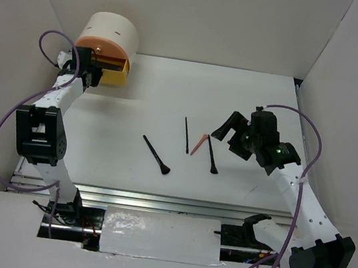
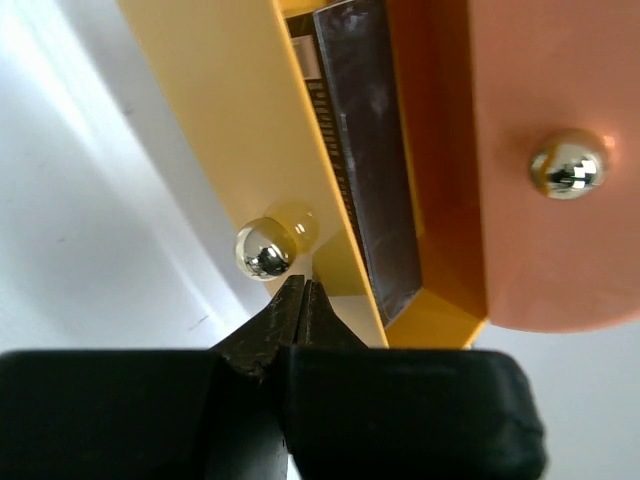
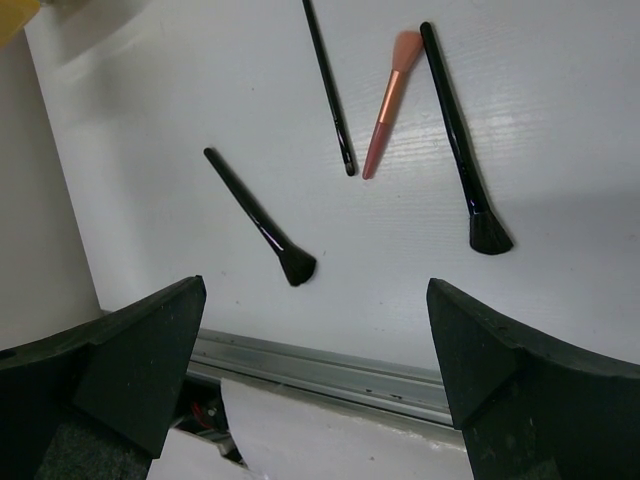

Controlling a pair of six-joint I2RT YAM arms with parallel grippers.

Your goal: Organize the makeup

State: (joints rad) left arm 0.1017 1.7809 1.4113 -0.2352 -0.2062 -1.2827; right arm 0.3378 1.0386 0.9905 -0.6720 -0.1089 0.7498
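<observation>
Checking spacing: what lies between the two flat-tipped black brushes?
A thin black stick and a coral brush, the coral one nearer the right brush; clearest in the right wrist view.

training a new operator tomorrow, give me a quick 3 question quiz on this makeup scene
1. True or false: the right jaws stand open above the table.
2. How many items lie loose on the table? a) two b) four c) six
3. Fill in: the left jaws are shut beside the round knob of the ___ drawer.

Key
1. True.
2. b: a black brush, a thin black stick, a coral brush and a second black brush.
3. Yellow.
</observation>
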